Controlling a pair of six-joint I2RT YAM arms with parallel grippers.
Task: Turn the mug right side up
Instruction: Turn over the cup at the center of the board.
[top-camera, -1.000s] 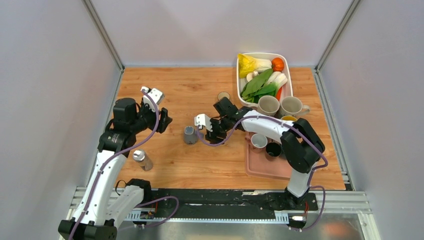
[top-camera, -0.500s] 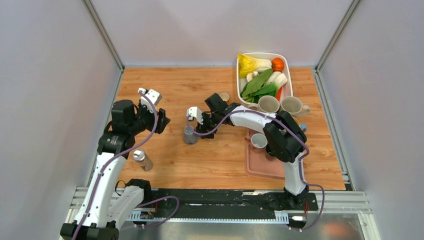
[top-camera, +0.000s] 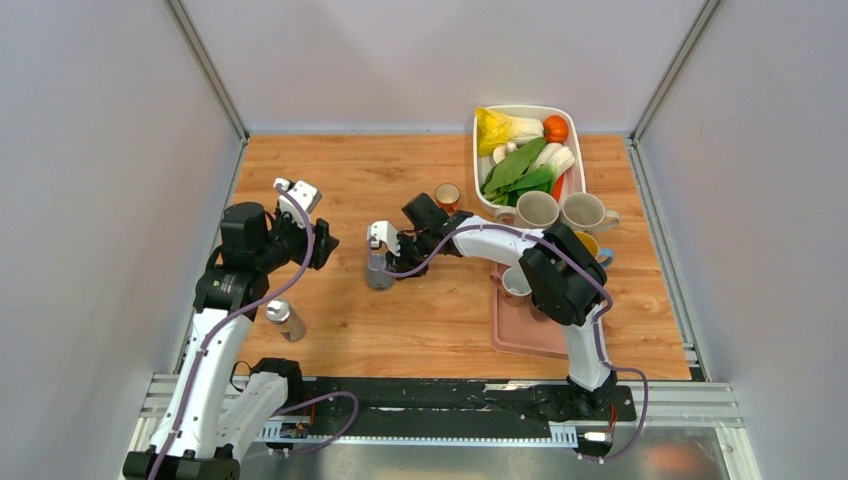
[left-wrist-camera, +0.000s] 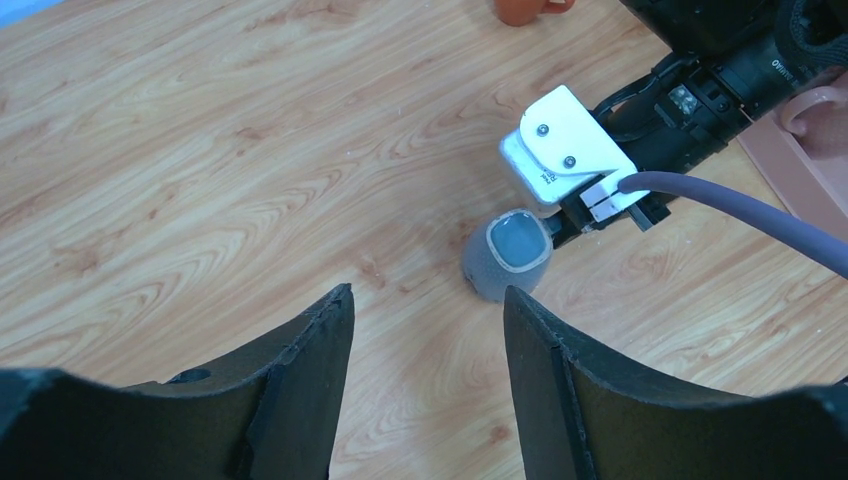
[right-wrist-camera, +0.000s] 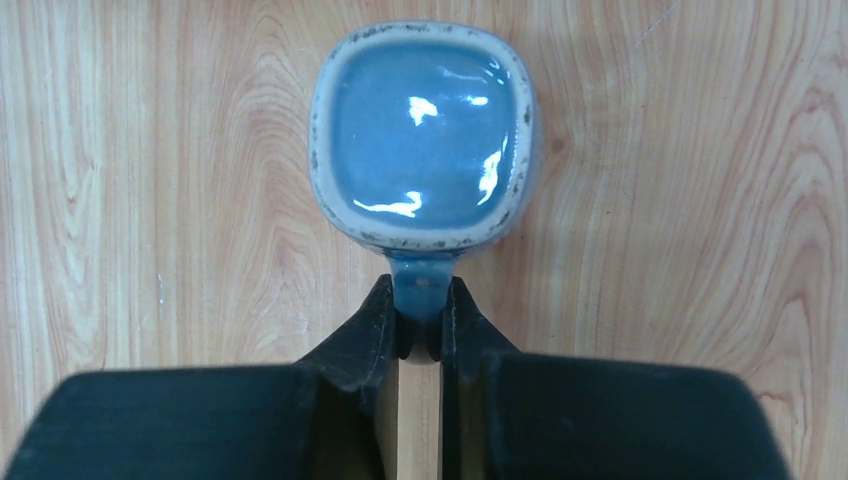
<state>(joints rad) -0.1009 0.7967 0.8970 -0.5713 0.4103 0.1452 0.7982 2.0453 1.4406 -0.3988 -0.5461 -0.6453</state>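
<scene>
A grey-blue mug (top-camera: 378, 270) stands upside down on a wooden table (top-camera: 330, 180), a little left of the table's middle. Its base faces up. In the right wrist view, the base (right-wrist-camera: 423, 135) is a rounded square, glossy pale blue with bright spots of reflected light. A lighter rim flecked with dark speckles runs around it. The left wrist view shows matte grey sides (left-wrist-camera: 482, 272) below the base. A short handle of the same blue-grey glaze sticks out from one side, toward the right arm.

The right gripper (right-wrist-camera: 421, 320) is closed on that handle, with its two black fingers pinching it from either side just next to the mug's body. From above, the right arm reaches leftward across the table, with the gripper (top-camera: 392, 264) touching the mug.

The left gripper (left-wrist-camera: 428, 300) is open and holds nothing. It hangs above bare wood with its fingers spread wide, and the mug lies beyond them, apart from both fingers. From above, it (top-camera: 322, 243) sits to the left of the mug.

Further right are a white tub of vegetables (top-camera: 522, 108), two beige mugs (top-camera: 537, 210) standing upright and a pink tray (top-camera: 520, 335). A small brown cup (top-camera: 447, 195) stands behind the right arm, and a small bottle (top-camera: 284, 319) stands near the left arm.
</scene>
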